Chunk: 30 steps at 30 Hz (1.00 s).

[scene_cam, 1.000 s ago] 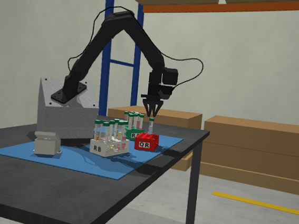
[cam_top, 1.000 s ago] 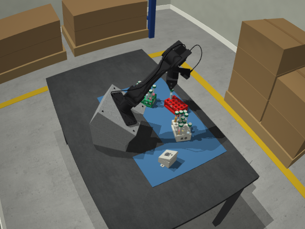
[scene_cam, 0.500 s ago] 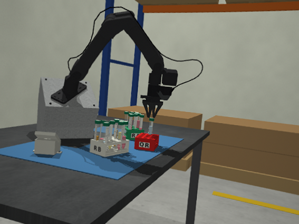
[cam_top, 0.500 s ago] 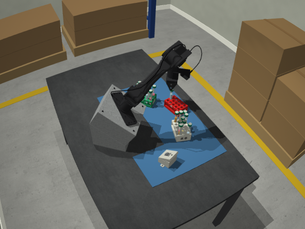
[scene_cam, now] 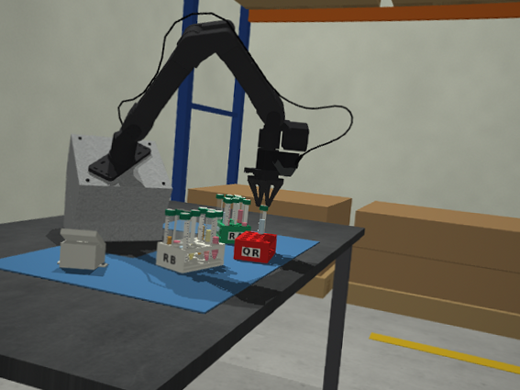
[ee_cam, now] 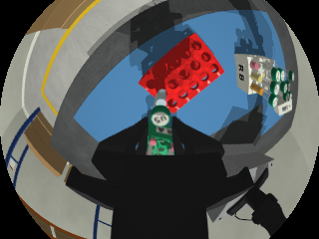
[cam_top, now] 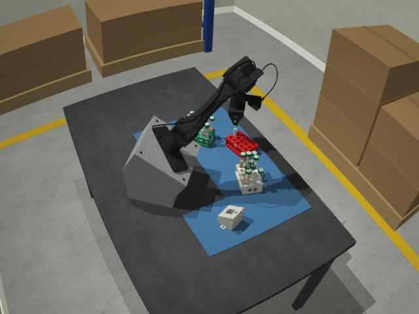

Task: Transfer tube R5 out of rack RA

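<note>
Gripper (cam_top: 235, 123) (scene_cam: 263, 204) (ee_cam: 159, 120): part open, nothing gripped; tips just above the tube's cap.
Tube (cam_top: 235, 132) (scene_cam: 262, 222) (ee_cam: 160, 119): upright at QR's far-left end seen from top, apparently in a well there. Likely R5, but cap text is too coarse to confirm.
QR (cam_top: 232, 148) (scene_cam: 265, 255) (ee_cam: 145, 83): red, on the mat, right of RA (cam_top: 205, 142) (scene_cam: 224, 233) (ee_cam: 160, 146) and just beyond RB (cam_top: 251, 190) (scene_cam: 164, 264) (ee_cam: 241, 77) in top view.
Key relation: tube lies directly under the gripper. Its long axis is vertical, about in line with the tool. One arm, so no choice of side.
Next move, my read: straight down, one finger each side of the cap, then close. Sideways error is what matters.
Risk: a fingertip lands on the cap and tips the tube or shoves QR.
RB: several capped tubes standing; can't tell from here whether A4 is blocked.
DONE box (cam_top: 234, 221) (scene_cam: 82, 256): near end of the mat in top view, well apart from the gripper. Press comes last, after letting go.
</note>
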Available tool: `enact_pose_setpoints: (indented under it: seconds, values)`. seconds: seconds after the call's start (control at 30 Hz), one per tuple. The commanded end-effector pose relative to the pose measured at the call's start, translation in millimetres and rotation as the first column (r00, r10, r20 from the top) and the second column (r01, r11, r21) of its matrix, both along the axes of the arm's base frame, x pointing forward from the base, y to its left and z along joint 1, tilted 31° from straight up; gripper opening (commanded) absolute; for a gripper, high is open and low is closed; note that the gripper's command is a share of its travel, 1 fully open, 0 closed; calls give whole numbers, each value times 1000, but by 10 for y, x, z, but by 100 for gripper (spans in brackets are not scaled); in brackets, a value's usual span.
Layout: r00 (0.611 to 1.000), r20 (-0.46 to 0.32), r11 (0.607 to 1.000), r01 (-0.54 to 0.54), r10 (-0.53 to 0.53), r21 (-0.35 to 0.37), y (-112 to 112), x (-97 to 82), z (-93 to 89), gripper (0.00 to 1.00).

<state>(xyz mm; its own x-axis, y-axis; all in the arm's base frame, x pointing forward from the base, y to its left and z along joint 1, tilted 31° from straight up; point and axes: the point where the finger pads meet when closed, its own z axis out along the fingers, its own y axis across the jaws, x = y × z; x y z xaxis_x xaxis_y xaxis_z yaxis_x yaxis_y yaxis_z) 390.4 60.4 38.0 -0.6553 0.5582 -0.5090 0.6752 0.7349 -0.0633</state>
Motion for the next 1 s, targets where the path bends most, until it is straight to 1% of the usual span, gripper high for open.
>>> enact_pose_setpoints:
  seconds: [0.0, 0.07, 0.13, 0.2, 0.23, 0.37, 0.4, 0.43, 0.5, 0.53, 0.97]
  values:
    - [1000, -13, 1000, -18, 18, -10, 18, -19, -99, 30]
    - [1000, -16, 1000, -15, 15, -10, 0, -25, -118, 30]
    - [1000, -3, 1000, -13, 13, -5, 4, 23, -89, 30]
    - [1000, -3, 1000, -13, 13, -5, 4, 23, -89, 30]
    - [1000, 21, 1000, -17, 17, 1, 24, 40, 2, 30]
    - [1000, -1, 1000, -10, 10, -7, -27, -2, -84, 30]
    - [1000, 4, 1000, -10, 10, -5, -22, 22, -77, 30]
    - [1000, 11, 1000, -10, 10, 2, 11, 37, -27, 30]
    - [1000, 11, 1000, -10, 10, 2, 12, 36, -27, 30]
    - [1000, 11, 1000, -10, 10, 2, 12, 36, -27, 0]
    - [1000, 11, 1000, -10, 10, 2, 12, 36, -27, 0]
